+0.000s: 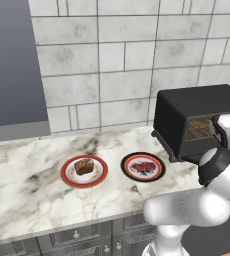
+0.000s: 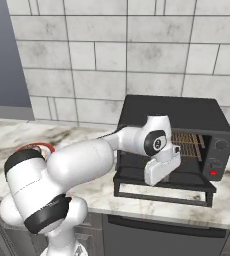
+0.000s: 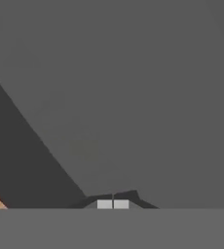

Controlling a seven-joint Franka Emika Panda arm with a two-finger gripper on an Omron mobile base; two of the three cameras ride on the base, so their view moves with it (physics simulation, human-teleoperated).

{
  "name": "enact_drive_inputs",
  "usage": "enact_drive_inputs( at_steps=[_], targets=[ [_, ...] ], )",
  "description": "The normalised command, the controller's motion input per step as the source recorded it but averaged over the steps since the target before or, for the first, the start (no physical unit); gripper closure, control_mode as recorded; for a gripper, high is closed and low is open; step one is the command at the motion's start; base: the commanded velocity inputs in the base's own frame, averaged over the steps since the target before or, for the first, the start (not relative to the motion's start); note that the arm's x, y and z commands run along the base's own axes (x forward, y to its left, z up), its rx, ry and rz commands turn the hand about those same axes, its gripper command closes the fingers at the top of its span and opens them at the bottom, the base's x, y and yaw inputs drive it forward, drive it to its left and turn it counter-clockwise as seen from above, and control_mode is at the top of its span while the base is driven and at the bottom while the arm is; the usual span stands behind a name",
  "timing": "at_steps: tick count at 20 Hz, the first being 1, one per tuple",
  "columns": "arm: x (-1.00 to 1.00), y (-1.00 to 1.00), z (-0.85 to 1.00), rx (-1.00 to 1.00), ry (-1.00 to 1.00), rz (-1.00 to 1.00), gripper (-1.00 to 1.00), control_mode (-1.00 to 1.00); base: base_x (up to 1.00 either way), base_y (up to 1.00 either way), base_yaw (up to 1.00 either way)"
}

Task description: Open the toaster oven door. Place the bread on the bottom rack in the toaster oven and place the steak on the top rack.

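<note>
The matte-black toaster oven (image 1: 187,107) (image 2: 172,112) stands at the right of the counter. The toaster oven door (image 2: 187,182) (image 1: 168,146) hangs open, lowered flat in front. Wire racks (image 2: 189,144) show inside; I cannot tell the top rack from the bottom rack. My gripper (image 2: 155,183) (image 3: 113,204) is shut on nothing, pointing down just over the door's left part, whose dark surface looms close in the hand view. The brown bread (image 1: 84,166) lies on a red-rimmed plate (image 1: 67,176). The red steak (image 1: 143,166) lies on a dark-rimmed plate (image 1: 123,165) beside the oven.
The marble counter (image 1: 27,185) runs left from the plates, with a tiled wall behind. Grey cabinet drawers (image 1: 87,240) sit below its front edge. My white arm crosses in front of the plates in the right base view, where a red plate rim (image 2: 37,146) peeks out.
</note>
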Motion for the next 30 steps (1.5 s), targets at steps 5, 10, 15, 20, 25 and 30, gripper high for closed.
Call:
enact_drive_inputs(
  at_steps=[5,10,15,20,25,30],
  targets=[
    [-0.36,-0.08,-0.43,0.05,0.0,-0.01,1.0,-1.0,0.0,0.0,0.0],
    [-0.39,0.0,-0.51,0.04,0.0,-0.08,1.0,-1.0,0.0,0.0,0.0],
    [-0.34,0.0,-0.55,0.04,0.0,-0.13,1.0,-1.0,0.0,0.0,0.0],
    [-0.38,0.02,-0.67,0.0,0.0,-0.14,1.0,-1.0,0.0,0.0,0.0],
    [-0.19,0.01,-0.12,0.11,-0.02,-0.1,1.0,-1.0,0.0,0.0,0.0],
    [-0.11,0.01,0.55,0.16,-0.02,-0.09,1.0,-1.0,0.0,0.0,0.0]
  ],
)
